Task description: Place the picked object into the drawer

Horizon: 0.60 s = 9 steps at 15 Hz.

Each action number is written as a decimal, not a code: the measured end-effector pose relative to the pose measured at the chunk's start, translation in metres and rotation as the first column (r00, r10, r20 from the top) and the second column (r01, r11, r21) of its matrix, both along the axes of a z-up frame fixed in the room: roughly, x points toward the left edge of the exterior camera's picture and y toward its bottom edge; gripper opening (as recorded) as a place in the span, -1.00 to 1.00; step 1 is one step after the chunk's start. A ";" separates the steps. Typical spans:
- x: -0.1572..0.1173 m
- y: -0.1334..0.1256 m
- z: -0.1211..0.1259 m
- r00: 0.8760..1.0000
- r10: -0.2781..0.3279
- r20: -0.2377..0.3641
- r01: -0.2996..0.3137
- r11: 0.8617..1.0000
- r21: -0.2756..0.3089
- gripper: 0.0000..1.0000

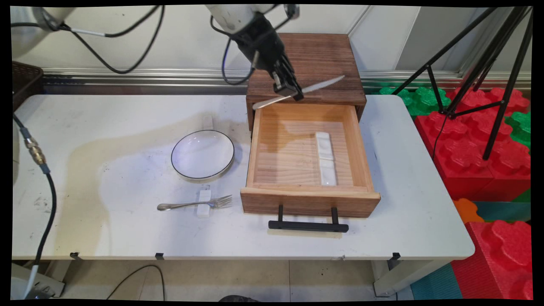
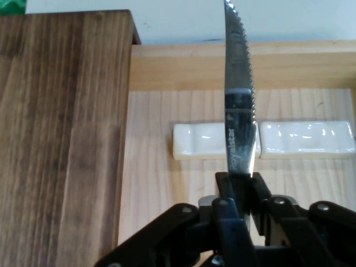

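My gripper [image 1: 290,91] is shut on a silver table knife [image 1: 316,88] with a serrated blade, held in the air above the back of an open wooden drawer [image 1: 361,153]. In the hand view the knife [image 2: 239,105] rises straight up from between the fingers [image 2: 226,192], blade pointing away. Two white ceramic cutlery rests [image 1: 325,157] lie end to end on the drawer's floor, toward its right side; the hand view shows these rests [image 2: 197,141] behind the knife. The drawer's dark wooden cabinet [image 1: 316,59] stands behind.
On the table, left of the drawer, sits a white bowl [image 1: 202,155] with a dark rim. A fork [image 1: 191,204] lies across a small white rest [image 1: 204,203] in front of it. The drawer's black handle [image 1: 308,225] juts toward the near edge. Red and green foam blocks [image 1: 476,140] and a tripod [image 1: 488,59] stand at the right.
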<state>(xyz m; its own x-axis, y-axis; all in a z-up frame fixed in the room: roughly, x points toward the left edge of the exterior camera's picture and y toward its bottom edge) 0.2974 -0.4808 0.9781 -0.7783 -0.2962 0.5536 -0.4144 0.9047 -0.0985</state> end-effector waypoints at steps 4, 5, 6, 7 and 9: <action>-0.012 -0.012 -0.023 0.999 -0.034 0.007 0.034 0.999 0.002 -1.00; -0.015 -0.014 -0.029 0.999 -0.042 0.008 0.042 0.999 0.005 -1.00; -0.017 -0.016 -0.035 0.999 -0.048 0.008 0.048 0.999 0.008 -1.00; -0.019 -0.017 -0.042 0.998 -0.054 0.009 0.054 0.998 0.010 -1.00; -0.022 -0.019 -0.051 0.998 -0.065 0.008 0.065 0.998 0.012 -1.00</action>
